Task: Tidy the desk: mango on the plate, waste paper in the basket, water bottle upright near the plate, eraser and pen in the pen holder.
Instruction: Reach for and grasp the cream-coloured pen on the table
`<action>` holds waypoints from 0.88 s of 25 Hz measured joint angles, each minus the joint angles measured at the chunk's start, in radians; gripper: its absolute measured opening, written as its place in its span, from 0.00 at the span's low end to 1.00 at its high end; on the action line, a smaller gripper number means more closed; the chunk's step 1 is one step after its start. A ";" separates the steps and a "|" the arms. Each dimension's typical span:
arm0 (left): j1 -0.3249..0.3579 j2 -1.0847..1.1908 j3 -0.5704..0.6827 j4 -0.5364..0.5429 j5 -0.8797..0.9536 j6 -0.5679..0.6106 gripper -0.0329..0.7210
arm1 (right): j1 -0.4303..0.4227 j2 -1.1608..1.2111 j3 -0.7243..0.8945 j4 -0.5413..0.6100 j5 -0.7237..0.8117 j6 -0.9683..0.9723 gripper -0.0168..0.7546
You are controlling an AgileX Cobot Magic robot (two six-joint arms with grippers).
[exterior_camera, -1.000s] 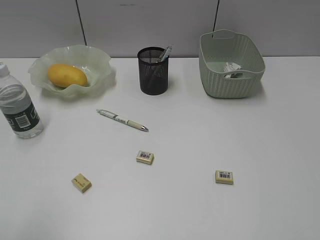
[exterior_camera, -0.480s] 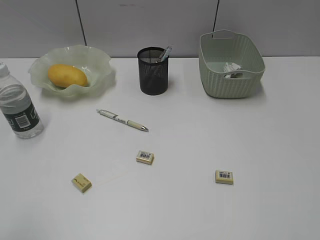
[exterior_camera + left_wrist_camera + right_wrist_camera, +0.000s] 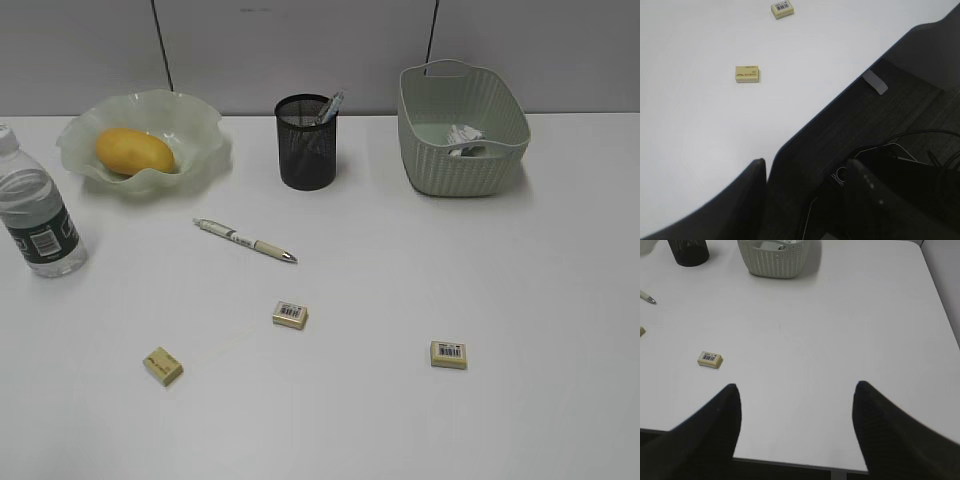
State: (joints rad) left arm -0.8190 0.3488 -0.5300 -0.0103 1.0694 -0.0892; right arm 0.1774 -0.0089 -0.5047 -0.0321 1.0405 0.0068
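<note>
left gripper point(image 3: 802, 175): its two dark fingers are standing apart at the bottom of the left wrist picture, holding nothing. It is hanging over the edge of the desk point(image 3: 700, 125), not over any toy-sized thing.
right gripper point(image 3: 795, 410): its fingers are spread wide at the bottom of the right wrist picture, also holding nothing.
erasers: three are lying loose in the lower half of the outside picture. The left eraser point(image 3: 162, 366) is sitting low on the left, the middle eraser point(image 3: 290, 314) near the middle, the right eraser point(image 3: 448, 354) low on the right.
pen point(image 3: 245, 240): it is lying flat and slanted, left of the middle.
pen holder point(image 3: 306, 142): it is standing top middle, with another pen already poking out.
mango point(image 3: 134, 150): it is resting on the plate point(image 3: 200, 120), upper left.
waste paper point(image 3: 464, 136): it is sitting in the basket point(image 3: 460, 175), upper right.
water bottle point(image 3: 36, 215): it is standing up at the left edge, below the plate.
what could go wrong: I am thinking the erasers are small and flat, so fingers coming down a bit off could be pushing one away. The thin pen could be rolling. A bumped holder could be tipping over.
</note>
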 joint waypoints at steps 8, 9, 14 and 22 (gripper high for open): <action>0.221 -0.016 0.000 -0.003 -0.002 0.001 0.48 | 0.000 0.020 -0.004 -0.004 -0.007 0.000 0.73; 0.260 -0.027 0.000 -0.003 -0.002 0.001 0.46 | 0.000 0.046 -0.012 -0.013 -0.021 0.000 0.73; 0.499 -0.121 0.000 -0.003 -0.003 0.001 0.39 | 0.000 0.273 -0.056 -0.046 -0.155 0.000 0.72; 0.751 -0.325 0.000 -0.003 -0.002 0.001 0.35 | 0.000 0.779 -0.127 -0.026 -0.294 -0.016 0.71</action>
State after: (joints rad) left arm -0.0678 0.0235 -0.5300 -0.0134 1.0673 -0.0880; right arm 0.1774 0.7700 -0.6320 -0.0584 0.7461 -0.0087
